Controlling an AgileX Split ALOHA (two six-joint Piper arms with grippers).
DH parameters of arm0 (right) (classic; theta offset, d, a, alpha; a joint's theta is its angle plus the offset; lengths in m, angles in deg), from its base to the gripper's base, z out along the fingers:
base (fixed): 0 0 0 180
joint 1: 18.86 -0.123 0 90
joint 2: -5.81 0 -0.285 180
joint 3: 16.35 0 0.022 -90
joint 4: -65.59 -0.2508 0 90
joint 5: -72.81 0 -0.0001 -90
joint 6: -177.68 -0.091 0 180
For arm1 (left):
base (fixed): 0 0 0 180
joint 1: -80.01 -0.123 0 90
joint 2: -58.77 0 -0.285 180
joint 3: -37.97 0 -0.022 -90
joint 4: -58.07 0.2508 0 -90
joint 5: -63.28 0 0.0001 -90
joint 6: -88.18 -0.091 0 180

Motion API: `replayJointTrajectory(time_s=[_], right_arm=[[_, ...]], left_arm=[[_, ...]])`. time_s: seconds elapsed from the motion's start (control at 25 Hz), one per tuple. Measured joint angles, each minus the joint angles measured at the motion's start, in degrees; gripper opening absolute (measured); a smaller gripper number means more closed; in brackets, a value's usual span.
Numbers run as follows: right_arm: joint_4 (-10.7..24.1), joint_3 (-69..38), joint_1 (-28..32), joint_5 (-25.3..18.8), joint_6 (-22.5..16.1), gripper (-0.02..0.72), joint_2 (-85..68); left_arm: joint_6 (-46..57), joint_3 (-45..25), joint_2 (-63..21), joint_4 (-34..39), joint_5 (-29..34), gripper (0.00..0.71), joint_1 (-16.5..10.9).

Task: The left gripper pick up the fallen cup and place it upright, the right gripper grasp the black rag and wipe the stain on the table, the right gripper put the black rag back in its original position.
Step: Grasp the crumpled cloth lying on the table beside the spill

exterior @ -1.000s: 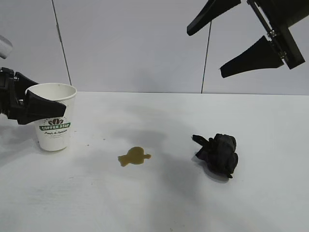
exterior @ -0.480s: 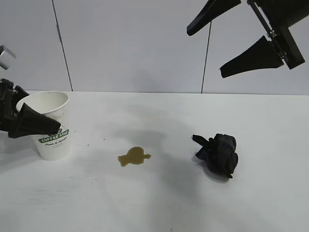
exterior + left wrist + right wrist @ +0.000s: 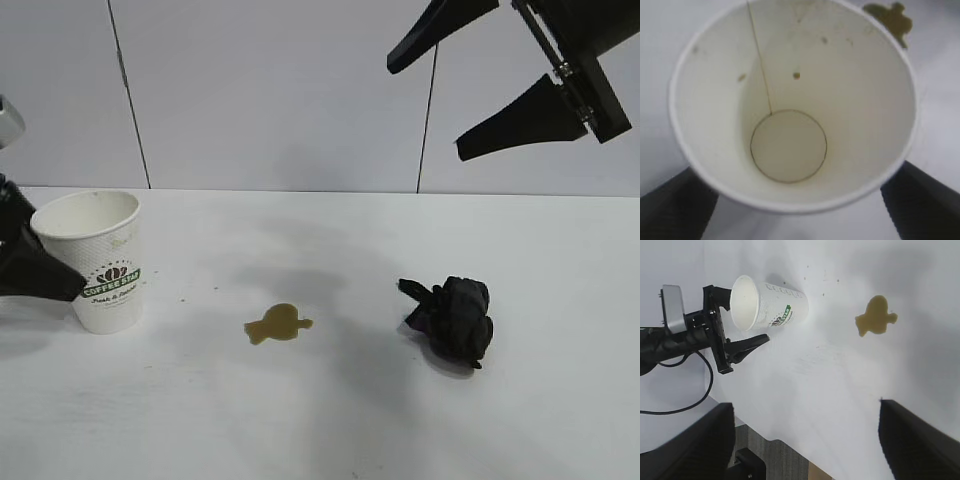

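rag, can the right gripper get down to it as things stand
Probably yes. The right gripper hangs open above the rag, which lies alone on the table, with the stain and cup off to one side.

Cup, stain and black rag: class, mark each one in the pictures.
cup (image 3: 105,262): exterior view, on its side wall.
stain (image 3: 277,323): exterior view, on its middle.
black rag (image 3: 453,316): exterior view, on the bunched cloth.

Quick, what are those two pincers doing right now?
Left pincer: open, fingers either side of the upright cup, not gripping it.
Right pincer: open, empty, raised above the table.
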State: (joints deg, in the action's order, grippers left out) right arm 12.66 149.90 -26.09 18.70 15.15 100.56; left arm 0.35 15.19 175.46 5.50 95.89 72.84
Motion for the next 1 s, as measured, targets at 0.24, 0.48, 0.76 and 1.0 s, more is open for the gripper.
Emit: replayJointTrajectory(time_s=[0.24, 0.48, 0.76, 1.0], right_arm=[[0.0, 0.0, 0.0, -0.1, 0.0, 0.544, 0.0], [0.0, 0.0, 0.0, -0.2, 0.0, 0.544, 0.0], [0.5, 0.0, 0.0, -0.2, 0.0, 0.544, 0.0], [1.7, 0.0, 0.0, -0.4, 0.1, 0.544, 0.0]], left_arm=[[36.5, -0.1, -8.2, 12.6, -12.4, 0.629, -0.9], [50.6, -0.3, -25.6, 16.1, -16.6, 0.619, -6.8], [51.3, -0.3, -51.4, 15.2, -10.7, 0.618, -9.7], [51.3, -0.3, -73.7, 14.0, -2.1, 0.618, -9.7]])
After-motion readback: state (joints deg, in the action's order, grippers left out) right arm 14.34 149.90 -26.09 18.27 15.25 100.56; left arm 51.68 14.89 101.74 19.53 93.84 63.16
